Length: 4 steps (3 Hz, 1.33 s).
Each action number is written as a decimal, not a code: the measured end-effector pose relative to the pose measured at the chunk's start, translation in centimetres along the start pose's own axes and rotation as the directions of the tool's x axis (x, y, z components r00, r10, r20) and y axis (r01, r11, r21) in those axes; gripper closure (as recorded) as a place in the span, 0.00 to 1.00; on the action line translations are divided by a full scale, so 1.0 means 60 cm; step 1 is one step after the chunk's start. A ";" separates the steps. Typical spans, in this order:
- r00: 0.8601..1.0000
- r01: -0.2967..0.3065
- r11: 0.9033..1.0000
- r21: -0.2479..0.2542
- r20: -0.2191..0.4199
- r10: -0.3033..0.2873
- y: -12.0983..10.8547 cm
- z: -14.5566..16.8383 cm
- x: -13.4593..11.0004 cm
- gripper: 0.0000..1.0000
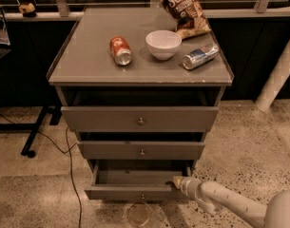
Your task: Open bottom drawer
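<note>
The grey cabinet [68, 77] has three drawers. The bottom drawer [130, 192] is pulled out some way, its inside open to view and its small round knob [142, 196] at the centre of the front. My gripper [178, 182] is at the drawer's right front corner, touching the top edge of its front. The white arm [230, 204] reaches in from the lower right. The middle drawer [141, 150] and top drawer [140, 118] are pulled out a little less.
On the cabinet top lie a red can [120, 50], a white bowl [163, 43], a silver-blue can [200, 56] and a chip bag [180, 6]. A cable [71, 160] runs over the floor at the left. A white post [277, 75] stands at the right.
</note>
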State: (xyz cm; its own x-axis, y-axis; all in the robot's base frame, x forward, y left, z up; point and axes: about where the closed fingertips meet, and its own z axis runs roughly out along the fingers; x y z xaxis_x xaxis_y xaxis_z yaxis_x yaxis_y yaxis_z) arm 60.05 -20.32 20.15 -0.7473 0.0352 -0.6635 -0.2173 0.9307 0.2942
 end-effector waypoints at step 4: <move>0.987 0.116 0.993 -0.003 -0.114 -0.116 -0.012 0.030 0.042 1.00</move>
State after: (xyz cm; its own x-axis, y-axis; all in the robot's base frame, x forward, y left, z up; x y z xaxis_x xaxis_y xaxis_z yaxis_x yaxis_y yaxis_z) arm 59.48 -20.27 17.04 -0.7839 -0.1147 -0.6102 -0.3045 0.9275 0.2168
